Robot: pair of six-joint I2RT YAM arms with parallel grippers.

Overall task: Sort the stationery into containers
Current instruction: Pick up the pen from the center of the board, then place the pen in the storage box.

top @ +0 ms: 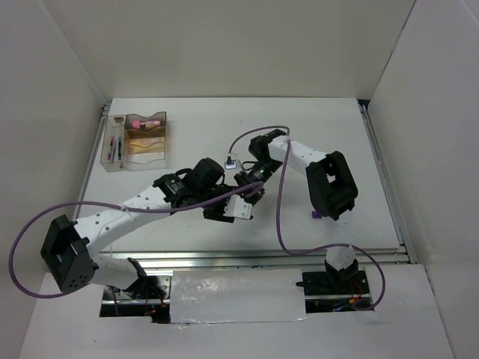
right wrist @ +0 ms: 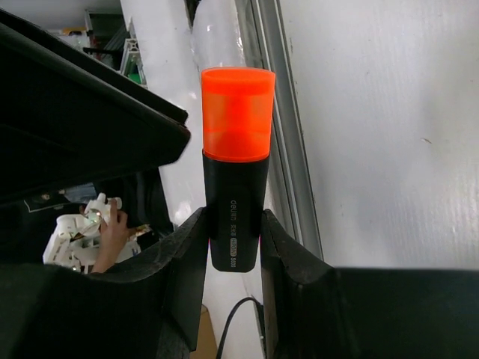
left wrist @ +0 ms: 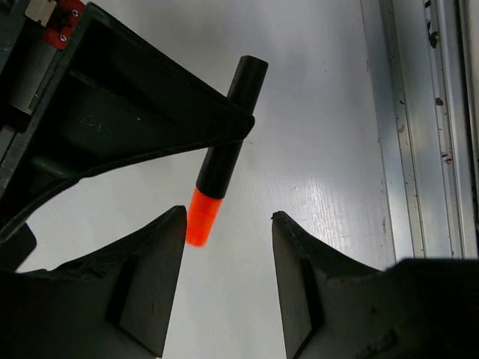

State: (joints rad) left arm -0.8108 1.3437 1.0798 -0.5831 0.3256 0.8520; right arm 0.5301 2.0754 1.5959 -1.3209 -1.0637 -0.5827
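Right gripper [right wrist: 232,224] is clamped on the black barrel of the orange-capped black highlighter [right wrist: 234,187], held over mid-table, well apart from the clear organiser tray [top: 150,153] at far left. The left gripper [left wrist: 228,224] stands part open just under the cap. This looks like a handover: centre the cap between the left jaws, since it sits close to one finger, and close fully before you let the right go. The long axis runs straight out of the right fingers, orange cap leading, slanting down towards the left gripper with the black butt away.
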